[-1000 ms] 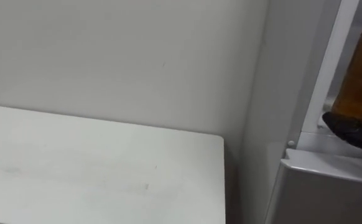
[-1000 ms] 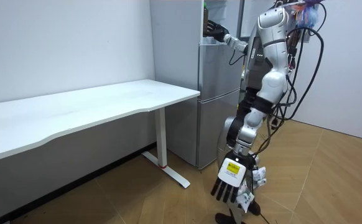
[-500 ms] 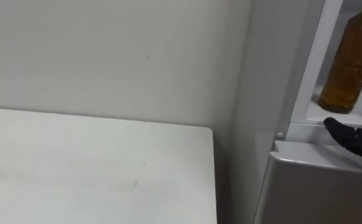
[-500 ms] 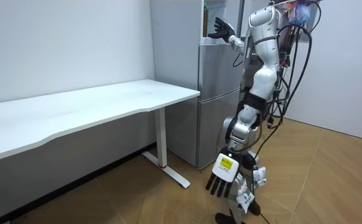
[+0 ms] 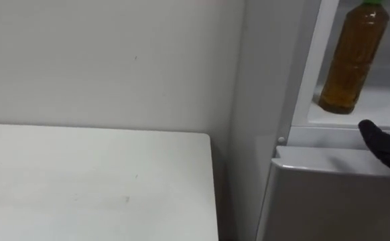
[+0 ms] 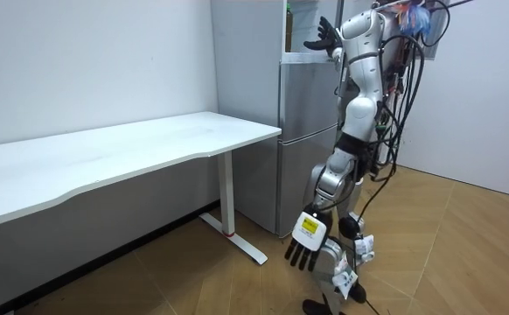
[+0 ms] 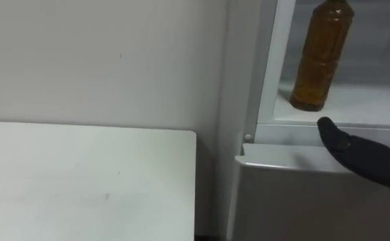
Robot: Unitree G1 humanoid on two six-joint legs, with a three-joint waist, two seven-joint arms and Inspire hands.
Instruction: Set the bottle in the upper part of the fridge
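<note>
"What runs along the plain white wall [image 6: 88, 61]?"
"A long white counter [image 6: 132, 144], set against it on a white leg [image 6: 228, 199]."
"And underfoot?"
"A light wood floor [image 6: 464, 254], evenly lit."

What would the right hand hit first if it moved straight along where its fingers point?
Most likely the bottle: the right hand, fingers straight, points up-left toward its base on the upper fridge shelf. Depth is unclear; it might pass in front.

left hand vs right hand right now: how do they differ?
The right hand is raised at the fridge, close to the bottle but off it; the left hand hangs low at its side. Right hand's fingers spread upward, left hand's point down. Both open, holding nothing.
</note>
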